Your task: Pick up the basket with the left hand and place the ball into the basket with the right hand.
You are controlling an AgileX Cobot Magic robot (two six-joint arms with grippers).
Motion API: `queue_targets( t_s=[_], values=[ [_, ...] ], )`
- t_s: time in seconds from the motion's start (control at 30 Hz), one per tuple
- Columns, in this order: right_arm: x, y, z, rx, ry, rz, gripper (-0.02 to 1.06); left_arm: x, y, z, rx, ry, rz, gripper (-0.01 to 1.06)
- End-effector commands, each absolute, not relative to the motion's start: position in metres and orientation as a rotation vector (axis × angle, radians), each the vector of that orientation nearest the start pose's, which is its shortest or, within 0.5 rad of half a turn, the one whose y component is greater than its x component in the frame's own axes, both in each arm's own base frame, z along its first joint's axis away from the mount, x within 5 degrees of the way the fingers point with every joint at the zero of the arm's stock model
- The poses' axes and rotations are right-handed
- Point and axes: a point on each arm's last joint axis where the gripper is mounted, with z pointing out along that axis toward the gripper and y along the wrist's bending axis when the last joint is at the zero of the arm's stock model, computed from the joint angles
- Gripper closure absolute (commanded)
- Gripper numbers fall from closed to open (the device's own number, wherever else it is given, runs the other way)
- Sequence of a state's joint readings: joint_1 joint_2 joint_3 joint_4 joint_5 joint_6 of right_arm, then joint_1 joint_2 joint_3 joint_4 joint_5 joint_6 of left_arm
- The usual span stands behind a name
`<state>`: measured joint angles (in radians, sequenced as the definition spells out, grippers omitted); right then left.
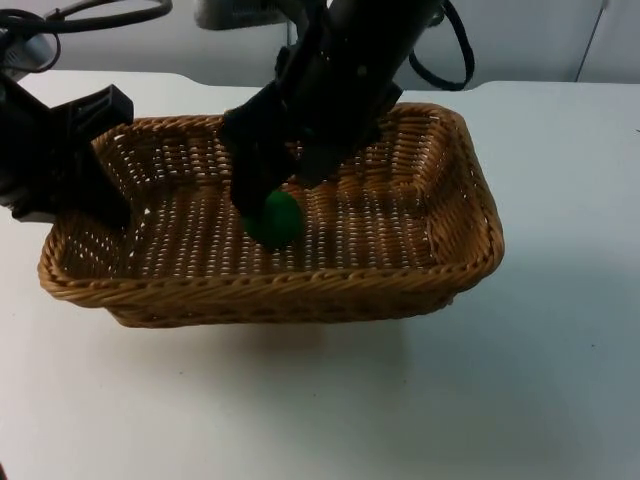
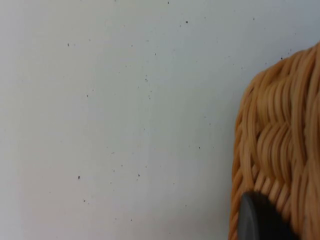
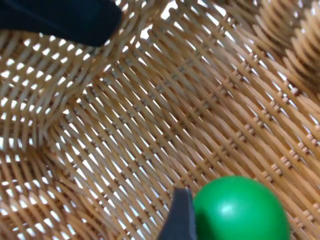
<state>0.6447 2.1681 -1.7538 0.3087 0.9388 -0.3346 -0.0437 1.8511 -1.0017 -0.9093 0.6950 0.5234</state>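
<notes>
Fingers: right gripper [image 1: 268, 205] grasps green ball [image 1: 272, 218] | left gripper [image 1: 105, 205] clamps wicker basket [image 1: 455, 215]

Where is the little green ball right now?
In the top view, the green ball sits inside the wicker basket, near the middle of its floor, at the tips of the right gripper reaching down from above.

A white table [image 1: 560, 380] — with tiny dark specks, maybe dirt — ends at a grey wall [image 1: 520, 35] behind it.
</notes>
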Motion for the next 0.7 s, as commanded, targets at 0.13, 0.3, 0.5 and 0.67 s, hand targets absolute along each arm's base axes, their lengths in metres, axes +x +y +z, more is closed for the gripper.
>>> queue_targets(
  t_s=[0.13,0.3,0.5,0.67],
  values=[
    [0.356,0.293,0.248,-1.156,2.595,0.397,0.41,0.334,-0.062,0.158,-0.190,2.762,-0.859,1.05],
    [0.353,0.281,0.319,-1.143,2.470,0.290,0.76,0.334,-0.062,0.158,-0.190,2.762,-0.859,1.05],
    [0.334,0.261,0.404,-1.053,2.246,0.280,1.04,0.334,-0.062,0.158,-0.191,2.761,-0.857,1.05],
    [0.319,0.250,0.430,-1.013,2.196,0.304,1.04,0.334,-0.061,0.158,-0.193,2.757,-0.851,1.05]
  ],
)
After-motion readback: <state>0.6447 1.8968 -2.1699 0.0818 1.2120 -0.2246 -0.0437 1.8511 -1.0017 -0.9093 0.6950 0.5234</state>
